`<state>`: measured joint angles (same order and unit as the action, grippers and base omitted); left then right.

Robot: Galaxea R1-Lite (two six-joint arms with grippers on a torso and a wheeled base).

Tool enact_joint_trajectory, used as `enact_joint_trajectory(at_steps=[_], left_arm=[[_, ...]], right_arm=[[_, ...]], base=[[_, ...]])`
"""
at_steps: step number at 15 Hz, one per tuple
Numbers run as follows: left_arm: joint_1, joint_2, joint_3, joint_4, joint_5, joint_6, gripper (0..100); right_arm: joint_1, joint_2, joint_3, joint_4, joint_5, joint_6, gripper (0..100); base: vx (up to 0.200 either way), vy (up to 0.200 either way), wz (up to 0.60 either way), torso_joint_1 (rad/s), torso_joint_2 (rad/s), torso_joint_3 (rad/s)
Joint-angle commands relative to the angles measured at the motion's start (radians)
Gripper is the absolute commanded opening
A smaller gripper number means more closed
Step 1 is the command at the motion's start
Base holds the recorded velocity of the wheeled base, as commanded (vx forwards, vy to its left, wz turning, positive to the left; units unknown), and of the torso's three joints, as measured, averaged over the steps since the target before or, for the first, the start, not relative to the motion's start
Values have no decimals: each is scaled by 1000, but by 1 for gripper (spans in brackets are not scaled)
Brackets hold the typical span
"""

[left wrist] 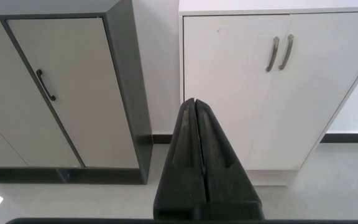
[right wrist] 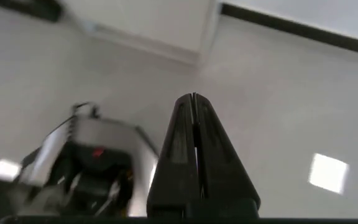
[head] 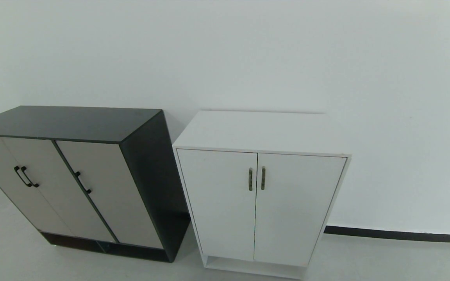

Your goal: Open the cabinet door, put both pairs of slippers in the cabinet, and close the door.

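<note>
A white two-door cabinet [head: 260, 195] stands against the wall with both doors closed, two vertical metal handles [head: 256, 178] meeting at its middle. In the left wrist view my left gripper [left wrist: 194, 102] is shut with nothing in it, held low in front of the white cabinet [left wrist: 272, 87] and well short of its handles [left wrist: 280, 53]. My right gripper [right wrist: 193, 98] is shut and empty, pointing down at the grey floor near the bottom corner of the white cabinet [right wrist: 160, 28].
A dark cabinet with grey doors and black handles [head: 80, 175] stands to the left of the white one, almost touching it. A black skirting strip [head: 397, 234] runs along the wall at the right. Grey floor lies in front of both cabinets.
</note>
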<state>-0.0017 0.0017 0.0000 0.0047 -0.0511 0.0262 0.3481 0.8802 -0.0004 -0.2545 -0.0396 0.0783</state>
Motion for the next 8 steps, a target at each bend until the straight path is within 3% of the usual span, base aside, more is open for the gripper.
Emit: enact_joint_trajectory(at_steps=[1,4,8], left_arm=[[0,0,0,0,-1,0,0],[0,1,0,0,-1,0,0],[0,1,0,0,0,-3,0]], right_arm=[[3,-274,0,179,121,-11,0],[5,-305,-1,218,119,-18,0],[19,-359,0,259,44,-112,0]], base=[[0,0,0,0,0,0],[0,0,0,0,0,0],[0,0,0,0,0,0]])
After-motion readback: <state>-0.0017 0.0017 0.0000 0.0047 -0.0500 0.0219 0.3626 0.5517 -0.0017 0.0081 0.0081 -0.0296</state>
